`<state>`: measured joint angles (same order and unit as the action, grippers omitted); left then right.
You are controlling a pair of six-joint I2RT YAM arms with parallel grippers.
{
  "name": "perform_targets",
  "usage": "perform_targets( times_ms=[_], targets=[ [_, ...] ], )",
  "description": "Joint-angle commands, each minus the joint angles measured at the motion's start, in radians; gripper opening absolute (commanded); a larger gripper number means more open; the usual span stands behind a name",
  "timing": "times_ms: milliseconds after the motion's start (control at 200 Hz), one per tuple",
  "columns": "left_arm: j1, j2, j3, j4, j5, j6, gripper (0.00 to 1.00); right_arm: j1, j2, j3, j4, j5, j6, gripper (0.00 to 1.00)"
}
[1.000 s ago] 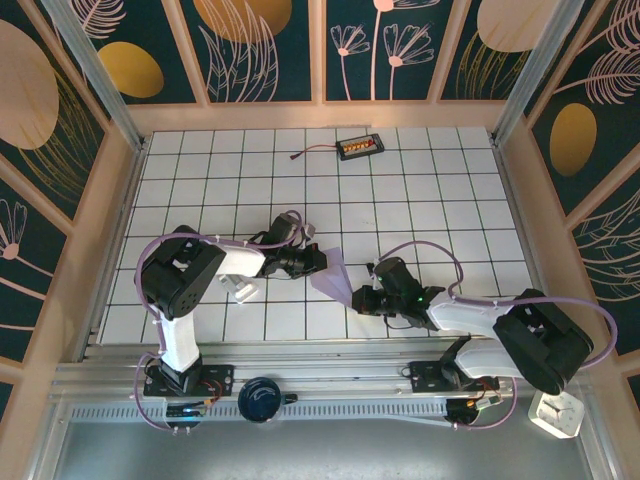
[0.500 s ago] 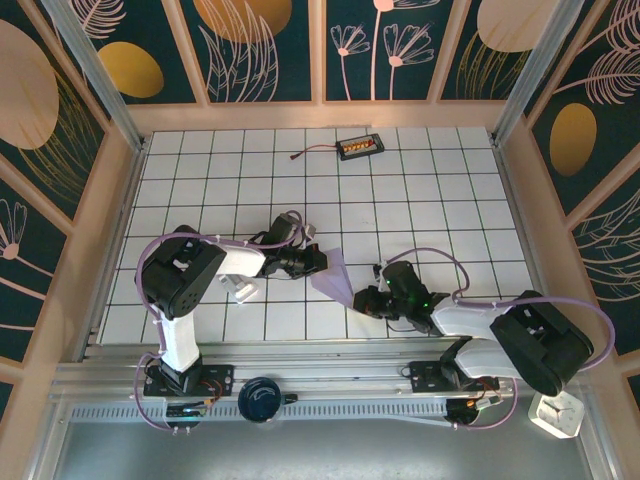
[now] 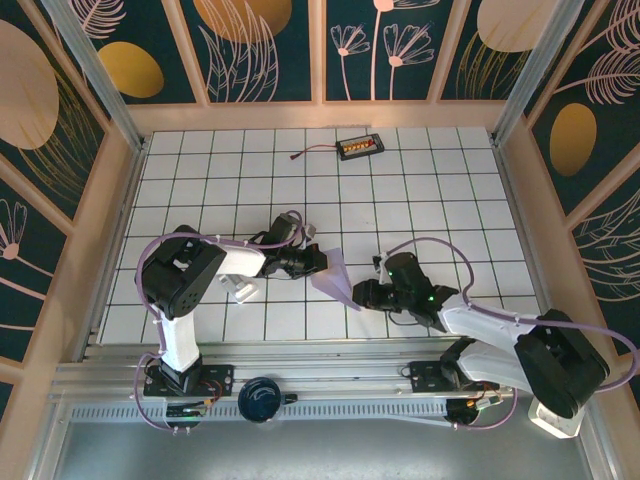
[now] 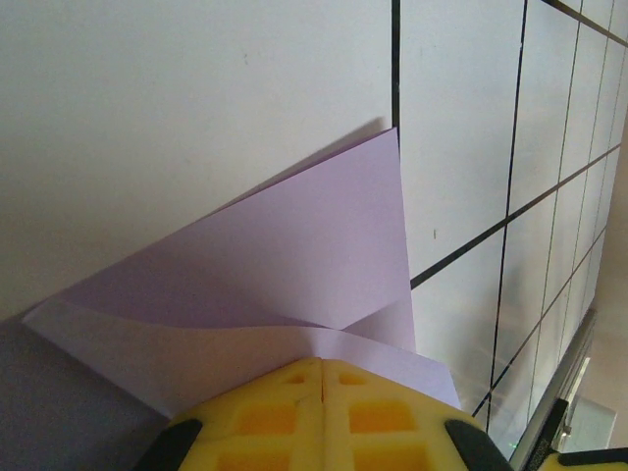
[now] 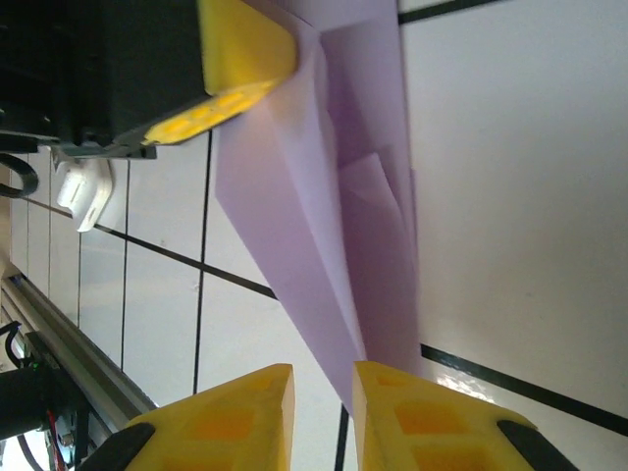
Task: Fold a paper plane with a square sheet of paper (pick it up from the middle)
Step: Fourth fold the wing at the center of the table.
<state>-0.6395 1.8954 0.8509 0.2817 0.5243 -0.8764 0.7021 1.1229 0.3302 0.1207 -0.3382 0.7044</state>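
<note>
The square sheet of paper, pale lavender, is folded into a pointed paper plane shape point(image 3: 335, 272) and hangs just above the tiles at the table's middle front. My left gripper point(image 3: 318, 262) is shut on its wide end; in the left wrist view the yellow pads point(image 4: 322, 371) meet on the paper point(image 4: 294, 245). My right gripper point(image 3: 358, 293) is at the pointed end, open by a narrow gap. In the right wrist view the paper's tip point(image 5: 339, 245) reaches down beside the right finger point(image 5: 412, 402), not pinched. The left gripper's yellow finger point(image 5: 245, 49) shows at the top.
A small white block point(image 3: 240, 288) lies on the tiles beside the left arm, also seen as the white block point(image 5: 83, 191). A black box with orange parts and a wire point(image 3: 360, 147) sits at the far edge. A metal rail point(image 3: 330, 375) runs along the front.
My right gripper's jaws have parted and let go of the paper's pointed end, and the right arm has stretched out further to the right. The left gripper has stayed shut on the paper.
</note>
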Motion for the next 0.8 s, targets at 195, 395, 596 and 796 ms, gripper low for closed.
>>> perform_targets(
  times_ms=[195,395,596,796],
  targets=[
    [0.009,0.036,0.002,-0.033,-0.023,0.027,0.05,0.05,0.12,0.115,-0.038,-0.021,-0.094,0.16],
    [0.009,0.03,0.003,-0.037,-0.023,0.029,0.05,0.046,0.177,0.114,-0.034,-0.041,-0.102,0.13],
    [0.009,0.033,0.003,-0.039,-0.022,0.03,0.05,0.031,0.189,0.095,-0.047,-0.052,-0.113,0.11],
    [0.008,0.035,0.009,-0.039,-0.02,0.031,0.05,0.011,0.204,0.085,-0.039,-0.068,-0.128,0.1]
  ],
)
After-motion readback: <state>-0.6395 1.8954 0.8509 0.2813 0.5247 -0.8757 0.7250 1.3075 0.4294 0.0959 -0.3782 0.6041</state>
